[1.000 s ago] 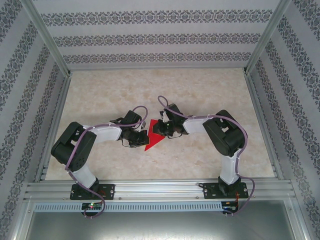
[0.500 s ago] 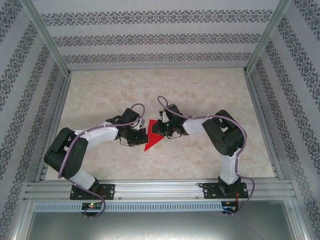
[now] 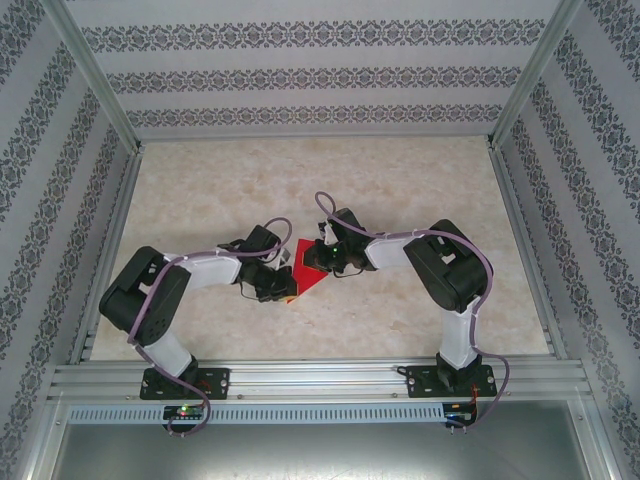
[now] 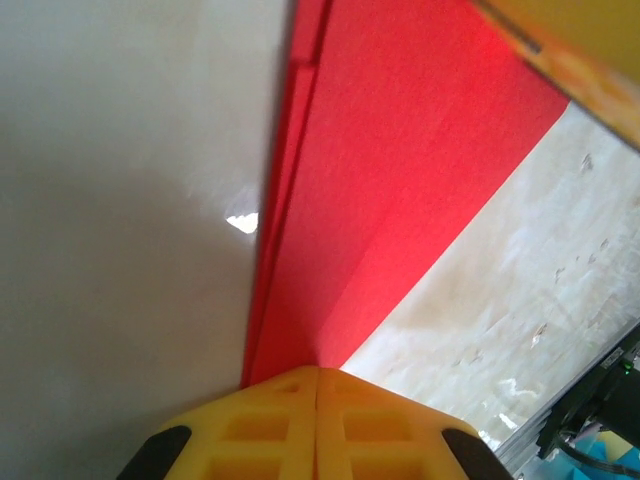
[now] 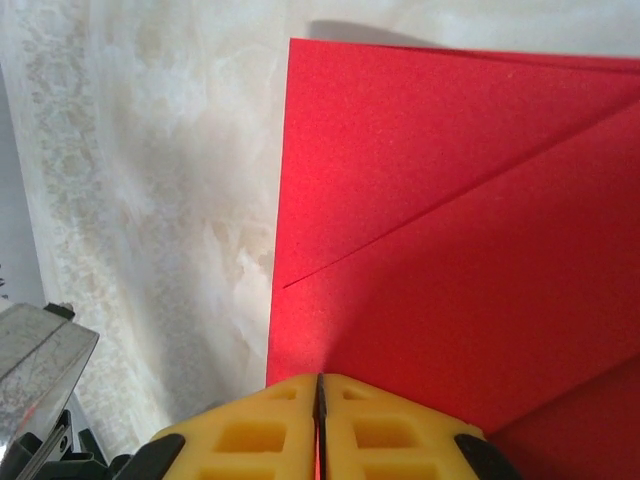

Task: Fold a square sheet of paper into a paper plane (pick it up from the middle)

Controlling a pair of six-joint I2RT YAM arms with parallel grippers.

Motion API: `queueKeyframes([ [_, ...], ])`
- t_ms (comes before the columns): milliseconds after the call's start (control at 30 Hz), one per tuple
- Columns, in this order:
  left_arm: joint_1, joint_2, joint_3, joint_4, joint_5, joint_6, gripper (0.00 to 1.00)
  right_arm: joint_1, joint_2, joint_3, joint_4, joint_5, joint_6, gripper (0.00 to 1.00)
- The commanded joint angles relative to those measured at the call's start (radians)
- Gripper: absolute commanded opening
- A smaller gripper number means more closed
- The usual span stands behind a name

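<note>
Jaws: your left gripper [image 4: 318, 372] and right gripper [image 5: 320, 378] both shut, fingertips pressing on the red sheet of paper [image 5: 450, 230] | it sits mid-table, between them | thin, creased, layered folds | marbled beige table [image 3: 400, 180], patterned walls [image 3: 300, 80] around

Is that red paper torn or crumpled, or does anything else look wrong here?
Nothing stands out. The red paper shows clean, straight creases and no tears. It is pressed down by the left fingers and the right fingers at the middle of the table.
</note>
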Motion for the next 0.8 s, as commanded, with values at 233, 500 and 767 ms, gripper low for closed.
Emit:
queueKeyframes([
  [233, -0.017, -0.179, -0.151, -0.092, -0.14, -0.029, 0.09, -0.014, 0.048, -0.033, -0.067, 0.032, -0.038, 0.1],
  [500, -0.017, -0.351, -0.077, -0.183, -0.307, 0.006, 0.13, -0.009, -0.023, -0.006, -0.117, 0.012, -0.111, 0.11],
  [767, -0.017, -0.218, 0.049, -0.197, -0.32, 0.054, 0.23, 0.001, -0.234, -0.043, -0.238, 0.104, -0.148, 0.17],
])
